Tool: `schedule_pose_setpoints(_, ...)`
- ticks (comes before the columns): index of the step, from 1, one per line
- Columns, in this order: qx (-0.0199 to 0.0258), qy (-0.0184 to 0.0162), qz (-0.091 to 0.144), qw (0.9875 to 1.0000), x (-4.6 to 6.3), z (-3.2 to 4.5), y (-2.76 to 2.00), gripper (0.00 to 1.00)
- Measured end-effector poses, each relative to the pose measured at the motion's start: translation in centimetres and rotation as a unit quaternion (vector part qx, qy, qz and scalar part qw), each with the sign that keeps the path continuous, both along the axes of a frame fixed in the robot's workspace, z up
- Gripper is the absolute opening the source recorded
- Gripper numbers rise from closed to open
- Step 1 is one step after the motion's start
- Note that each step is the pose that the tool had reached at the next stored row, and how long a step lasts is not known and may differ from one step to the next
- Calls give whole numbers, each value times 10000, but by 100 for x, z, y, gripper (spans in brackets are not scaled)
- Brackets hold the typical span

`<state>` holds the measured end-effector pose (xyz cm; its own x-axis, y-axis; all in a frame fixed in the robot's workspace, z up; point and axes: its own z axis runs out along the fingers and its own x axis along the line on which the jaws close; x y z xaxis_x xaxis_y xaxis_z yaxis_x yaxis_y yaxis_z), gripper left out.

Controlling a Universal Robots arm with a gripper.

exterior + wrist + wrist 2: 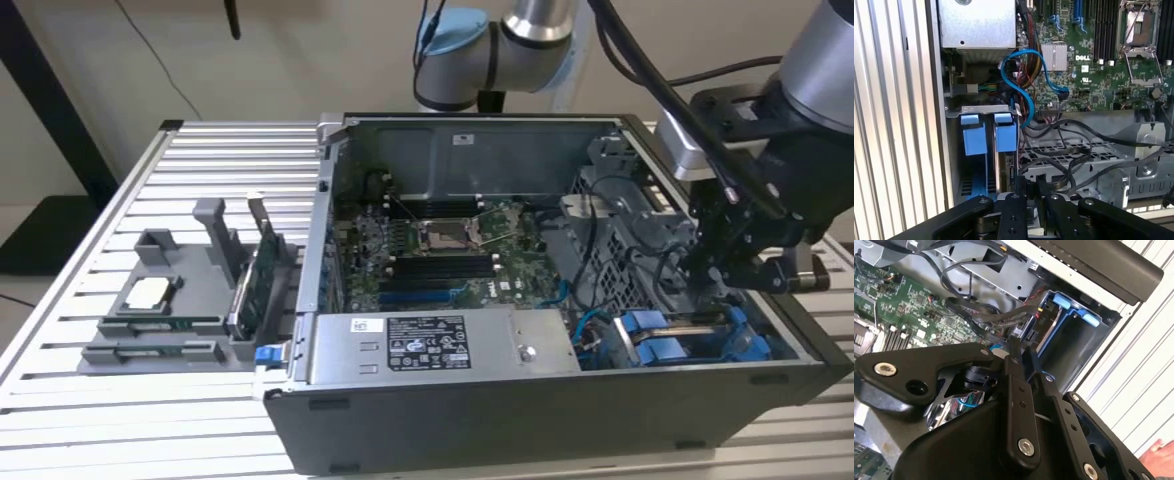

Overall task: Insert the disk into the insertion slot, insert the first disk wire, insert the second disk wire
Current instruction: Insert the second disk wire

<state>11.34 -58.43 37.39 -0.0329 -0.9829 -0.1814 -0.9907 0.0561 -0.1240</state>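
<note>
Sitting near the desk's (80, 300) left edge in the exterior view is a grey tray (167, 310) with a chip (147, 293) lying in it and a card (260, 275) standing upright along its right side. Just right of the tray, the open case (534, 400) takes up the middle of the desk, reaching to its right edge. A grey power unit (441, 345) with a white label lies along the case's front wall, and the green board (447, 250) lies behind it on the case floor.

In the case's front right corner, right of the power unit, the disk (667, 345) sits upright in its bay, its blue frame showing; a blue cable (567, 300) loops beside it. In the first wrist view the disk's (1004, 145) blue tabs stand side by side at the bay mouth, with the blue cable (1024, 90) curving past them toward the board (1104, 75) and black cables (1074, 150) draped over the metal cage (1094, 160) beside it.

The arm reaches down at the case's right side, its end effector (714, 285) just above the disk. In both wrist views the fingers (1021, 370) are nearly pressed together, a narrow gap between the tips, close over the bay; whether they pinch a wire there I cannot tell. In the second wrist view a hand (1159, 457) rests on the desk outside the case.
</note>
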Motion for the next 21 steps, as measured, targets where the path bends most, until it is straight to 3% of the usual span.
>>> schedule_pose_setpoints(4, 4, -5, 0, 10000, 0, -14, -7, 16)
schedule_pose_setpoints(16, 2, -3, -3, 10000, 0, -30, -14, 16)
schedule_pose_setpoints(18, -5, 17, -2, 10000, 6, -33, -17, 16)
schedule_pose_setpoints(21, -34, 92, -2, 10000, 22, -37, -23, 16)
